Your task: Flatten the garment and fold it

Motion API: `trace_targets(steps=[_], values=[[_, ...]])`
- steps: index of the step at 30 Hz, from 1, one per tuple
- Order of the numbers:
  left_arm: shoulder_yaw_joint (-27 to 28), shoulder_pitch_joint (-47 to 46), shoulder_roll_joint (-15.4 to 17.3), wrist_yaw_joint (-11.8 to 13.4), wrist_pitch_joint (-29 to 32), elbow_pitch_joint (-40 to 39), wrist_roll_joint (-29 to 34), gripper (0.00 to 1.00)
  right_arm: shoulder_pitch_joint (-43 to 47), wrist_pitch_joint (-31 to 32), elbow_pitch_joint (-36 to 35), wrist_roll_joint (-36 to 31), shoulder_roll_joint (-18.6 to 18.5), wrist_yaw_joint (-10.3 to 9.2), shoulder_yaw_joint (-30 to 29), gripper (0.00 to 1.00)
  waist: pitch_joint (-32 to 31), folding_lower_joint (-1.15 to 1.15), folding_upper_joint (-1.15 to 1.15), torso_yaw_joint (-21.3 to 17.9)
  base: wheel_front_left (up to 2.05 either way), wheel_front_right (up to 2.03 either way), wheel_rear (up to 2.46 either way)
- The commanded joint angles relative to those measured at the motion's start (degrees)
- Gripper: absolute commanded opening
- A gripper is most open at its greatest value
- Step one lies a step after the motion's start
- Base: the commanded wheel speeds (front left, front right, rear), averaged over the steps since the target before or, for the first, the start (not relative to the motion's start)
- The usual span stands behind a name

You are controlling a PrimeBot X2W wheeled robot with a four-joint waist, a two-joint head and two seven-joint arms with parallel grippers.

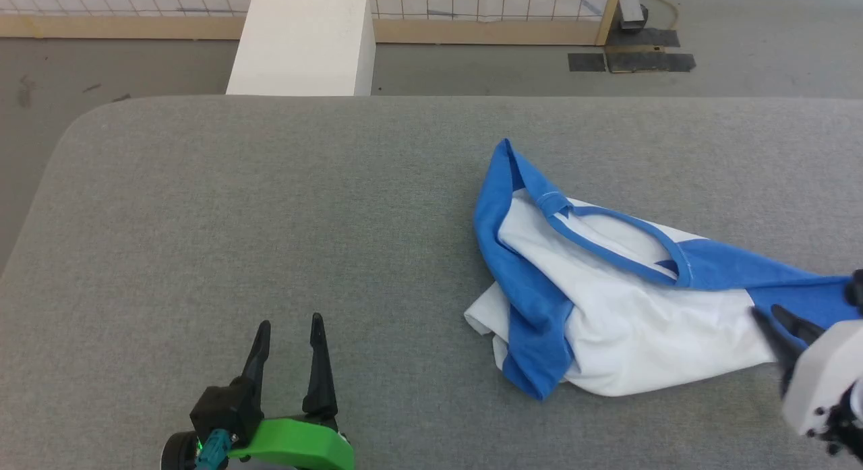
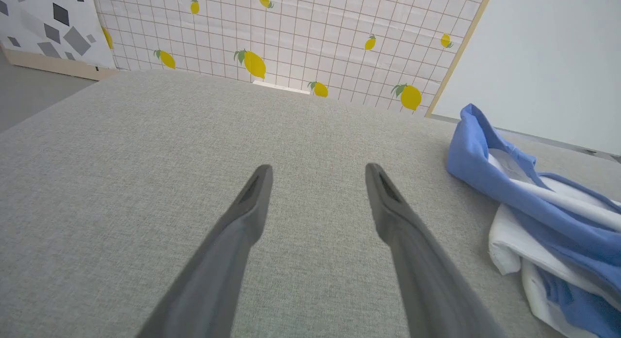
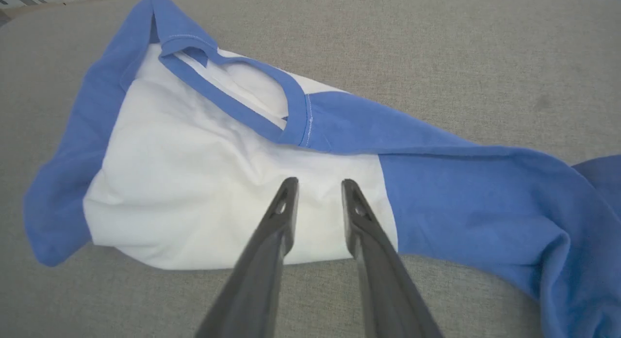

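Note:
The garment (image 1: 627, 321) is a T-shirt with a white body and blue sleeves, lying crumpled on the right half of the grey padded table (image 1: 270, 187). Its blue collar faces up, and one blue sleeve stretches toward the right edge. In the right wrist view, my right gripper (image 3: 319, 181) hovers over the white body of the garment (image 3: 194, 173) near the blue seam. Its fingers are narrowly apart with nothing between them. In the head view it sits at the lower right (image 1: 775, 321). My left gripper (image 1: 290, 323) stands open over bare table, left of the garment (image 2: 533, 207).
A white box (image 1: 303, 45) stands on the floor beyond the table's far edge. Behind it runs a lemon-patterned grid wall (image 2: 291, 37). Black patches (image 1: 634, 59) lie on the floor at the far right. The table's rounded far-left corner (image 1: 87, 119) is in view.

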Motion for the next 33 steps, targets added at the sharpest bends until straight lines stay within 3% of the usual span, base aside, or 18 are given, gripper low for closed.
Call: trace_targets(steps=[1,7,19,26,27,28,29,33], values=[[0.30,0.50,-0.13,-0.44,-0.22,0.15,-0.05,1.00,0.33,-0.80,-0.79,-0.45,1.07,-0.08,0.51,1.00,-0.12,0.00,0.00,-0.23,0.00,0.00,0.00],[0.34,-0.07,-0.13,-0.98,-0.22,0.43,0.34,1.00,-1.72,-2.87,-0.93,-1.69,2.77,-0.08,4.73,1.00,-0.24,0.00,0.00,-0.18,0.00,0.00,0.00],[-1.32,-1.80,-0.13,-0.84,-0.22,0.49,-0.98,1.00,-11.51,8.05,8.68,0.55,-7.31,-0.08,23.15,1.00,2.94,0.00,0.00,3.77,0.00,0.00,0.00],[-2.79,-3.76,-0.13,-0.18,-0.22,0.71,-1.94,1.00,-16.81,6.37,19.10,0.38,-7.07,-0.08,31.85,1.00,5.14,0.00,0.00,7.65,0.00,0.00,0.00],[-2.94,-3.90,-0.13,-0.07,-0.22,0.75,-2.03,1.00,-17.21,5.94,20.83,0.23,-7.06,-0.08,32.85,0.95,5.19,0.00,0.00,8.21,0.00,0.00,0.00],[-3.01,-3.96,-0.13,0.02,-0.22,0.75,-2.10,1.00,-17.57,5.28,21.81,0.18,-7.05,-0.08,33.46,0.40,5.17,0.00,0.00,8.59,0.00,0.00,0.00],[-2.97,-3.94,-0.13,0.16,-0.22,0.72,-2.18,1.00,-17.99,4.40,22.89,0.25,-6.93,-0.08,33.71,0.00,5.09,0.00,0.00,8.85,0.00,0.00,0.00],[-2.25,-3.24,-0.13,0.58,-0.22,0.57,-2.11,1.00,-19.45,1.91,23.41,1.61,-7.00,-0.08,33.24,0.00,4.36,0.00,0.00,8.45,0.00,0.00,0.00]])
